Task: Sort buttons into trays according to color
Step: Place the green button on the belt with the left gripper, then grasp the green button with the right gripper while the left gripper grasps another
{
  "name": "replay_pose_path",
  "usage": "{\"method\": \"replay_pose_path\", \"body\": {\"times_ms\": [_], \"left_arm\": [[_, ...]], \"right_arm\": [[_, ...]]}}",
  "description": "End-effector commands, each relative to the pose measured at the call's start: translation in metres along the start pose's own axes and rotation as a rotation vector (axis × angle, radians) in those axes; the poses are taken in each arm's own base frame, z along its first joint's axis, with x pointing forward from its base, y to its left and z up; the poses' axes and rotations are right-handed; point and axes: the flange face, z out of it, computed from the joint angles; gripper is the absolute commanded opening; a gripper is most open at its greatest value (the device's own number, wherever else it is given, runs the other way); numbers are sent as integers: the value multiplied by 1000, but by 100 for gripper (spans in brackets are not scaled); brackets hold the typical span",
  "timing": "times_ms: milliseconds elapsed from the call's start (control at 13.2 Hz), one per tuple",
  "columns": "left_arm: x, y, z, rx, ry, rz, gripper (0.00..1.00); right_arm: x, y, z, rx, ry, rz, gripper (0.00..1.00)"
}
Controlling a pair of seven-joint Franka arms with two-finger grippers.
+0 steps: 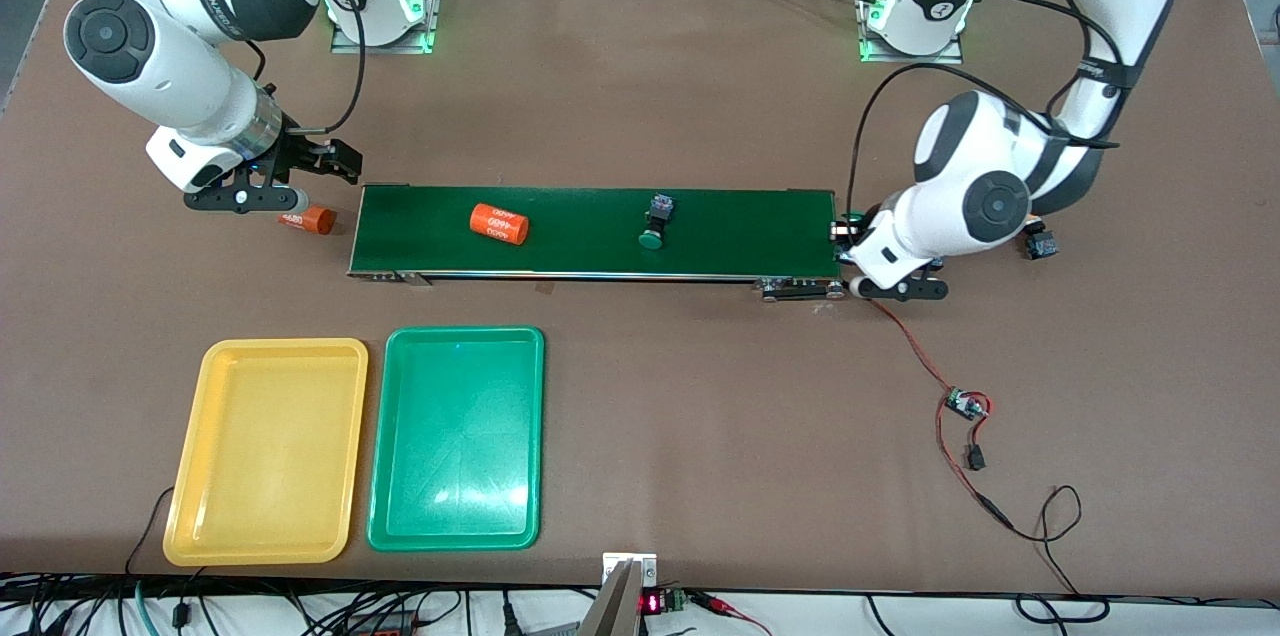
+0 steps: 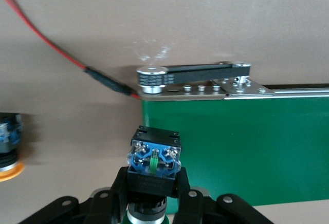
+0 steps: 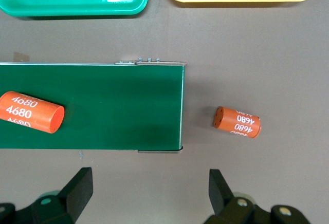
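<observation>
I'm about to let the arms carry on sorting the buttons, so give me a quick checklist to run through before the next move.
1. Left hand has a button: ok, it is shut on the black body at the end of the conveyor belt.
2. Held button's cap colour known: cannot tell, the cap is hidden.
3. Right hand free: ok, it is open over the table, near an orange cylinder.
4. Green button in the open: ok, it lies on the belt, apart from a second orange cylinder.
5. Yellow tray and green tray ready: ok, nothing lies in either.
</observation>
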Motion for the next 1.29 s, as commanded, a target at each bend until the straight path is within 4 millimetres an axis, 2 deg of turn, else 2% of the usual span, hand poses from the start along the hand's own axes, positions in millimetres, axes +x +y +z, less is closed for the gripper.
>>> {"method": "replay_pose_path", "body": {"times_ms": [0, 380, 455, 531, 607, 683, 835, 987, 1139, 1215], "left_arm": [[-19, 8, 16, -7, 42, -38, 1], [-35, 55, 19, -16, 74, -86, 1], [-36, 62, 20, -20, 83, -78, 6], [-35, 63, 20, -15, 88, -63, 23], [-34, 63, 19, -13, 93, -47, 56], [-34, 64, 16, -13, 96, -47, 100], [-35, 65, 5, -14, 116, -47, 100], [-28, 59, -18, -28, 151, -72, 100], [-5, 16, -41, -35, 180, -147, 100], [1, -3, -43, -25, 171, -176, 100]], "right_arm": [[5, 2, -2, -6, -3, -1, 100], [4, 7, -12, -4, -7, -30, 100], [4, 7, -12, -3, -10, -33, 100], [4, 7, -11, -5, -13, -35, 100], [4, 7, -12, -4, -11, -35, 100], [4, 6, -12, -3, -11, -44, 100], [5, 6, -12, -2, -6, -59, 100], [8, -4, -9, 13, 16, -68, 100], [5, -32, -8, 18, 22, -64, 100], [4, -42, -4, 18, 16, -42, 100]]}}
